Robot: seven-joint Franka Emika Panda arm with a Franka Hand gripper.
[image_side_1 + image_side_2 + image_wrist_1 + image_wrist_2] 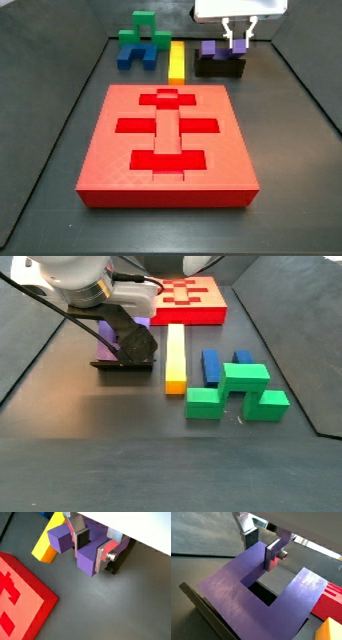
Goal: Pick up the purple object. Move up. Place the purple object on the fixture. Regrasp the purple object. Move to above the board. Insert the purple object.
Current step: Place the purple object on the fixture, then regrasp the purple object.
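Gripper [92, 548] fingers pinch one prong of the chunky purple object [271, 597].

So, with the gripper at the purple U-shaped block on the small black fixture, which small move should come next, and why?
Probably open the gripper. The gripper appears shut on one prong of the purple U-shaped plastic block, which sits at the black fixture. The red slab board with cross-shaped recesses lies apart, and the block can stay at the fixture.

yellow bar [178, 60] lying flat | green block [143, 30] | blue block [128, 57]
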